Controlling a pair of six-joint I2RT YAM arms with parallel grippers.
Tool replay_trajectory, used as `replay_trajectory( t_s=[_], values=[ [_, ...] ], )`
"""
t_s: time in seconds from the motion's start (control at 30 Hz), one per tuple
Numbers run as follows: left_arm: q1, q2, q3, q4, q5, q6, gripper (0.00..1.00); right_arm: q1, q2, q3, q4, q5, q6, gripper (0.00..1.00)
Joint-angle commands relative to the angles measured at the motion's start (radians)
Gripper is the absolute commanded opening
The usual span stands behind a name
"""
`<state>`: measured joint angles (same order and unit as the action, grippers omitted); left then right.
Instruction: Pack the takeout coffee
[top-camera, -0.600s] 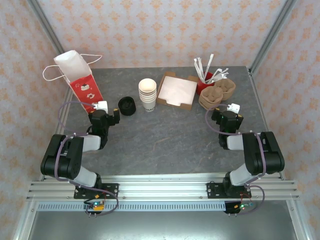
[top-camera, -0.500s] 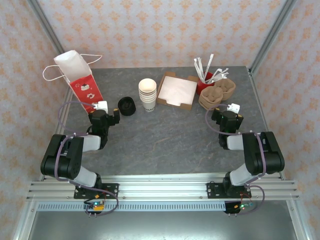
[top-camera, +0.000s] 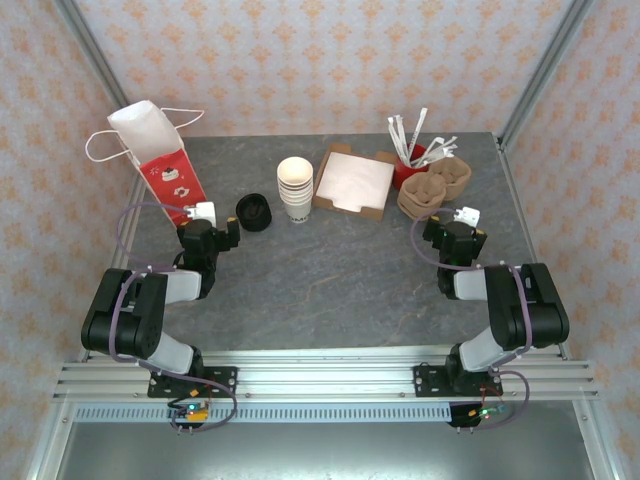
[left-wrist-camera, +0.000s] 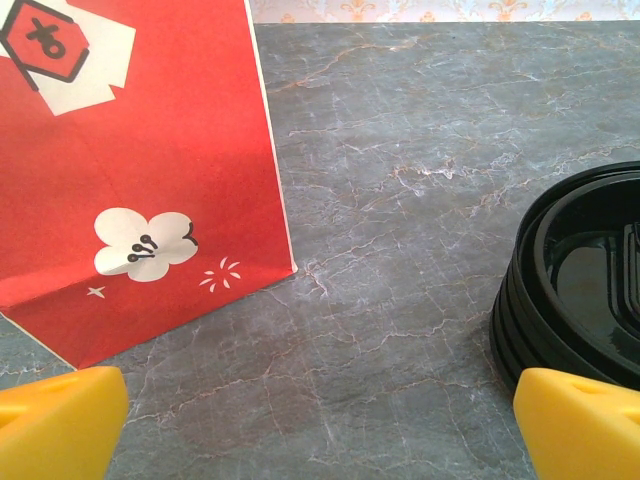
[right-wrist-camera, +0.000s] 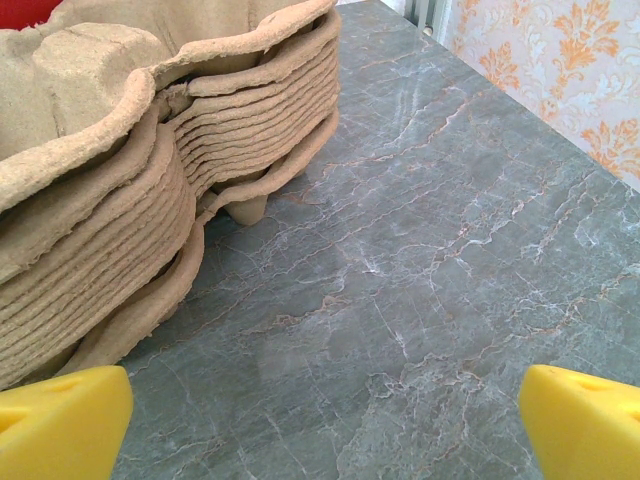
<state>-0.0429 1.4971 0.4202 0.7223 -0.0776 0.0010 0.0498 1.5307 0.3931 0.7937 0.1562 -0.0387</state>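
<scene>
Currently, left hand (left-wrist-camera: 320, 428) stands spread facing gift bag (left-wrist-camera: 140, 150) and black lids (left-wrist-camera: 575, 285), right hand (right-wrist-camera: 325, 425) spread facing pulp carriers (right-wrist-camera: 110, 190).

Item: red gift bag (left-wrist-camera: 150, 170), left wrist view. Markings: one red hexagon emblem (left-wrist-camera: 45, 40) outlined in black on a white patch, holding a single black brush-style character that resembles the Japanese hiragana "mo"; its top is cut by the frame edge. Below it are a white plum-blossom motif (left-wrist-camera: 145, 243) with black stamens and small white sparkle marks. Item: stack of cups (top-camera: 294, 186), top view. Dark print low on the side is too small to read.
</scene>
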Motion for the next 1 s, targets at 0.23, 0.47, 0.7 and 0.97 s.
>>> replay_trajectory(
  t_s=[0.23, 0.47, 0.7, 0.97],
  values=[
    [0.008, -0.008, 0.019, -0.006, 0.007, 0.009, 1.00, 0.001, -0.007, 0.018, 0.001, -0.004, 0.011, 0.99],
    [0.006, -0.095, 0.060, -0.161, -0.028, -0.001, 1.00, 0.005, -0.086, 0.019, -0.060, 0.078, 0.035, 0.99],
    [0.005, -0.341, 0.195, -0.582, -0.004, -0.235, 1.00, 0.006, -0.498, 0.052, -0.450, 0.297, 0.284, 1.00],
    [-0.176, -0.397, 0.473, -0.921, 0.161, -0.388, 0.94, 0.162, -0.649, 0.255, -0.743, 0.003, 0.337, 0.91]
  ],
)
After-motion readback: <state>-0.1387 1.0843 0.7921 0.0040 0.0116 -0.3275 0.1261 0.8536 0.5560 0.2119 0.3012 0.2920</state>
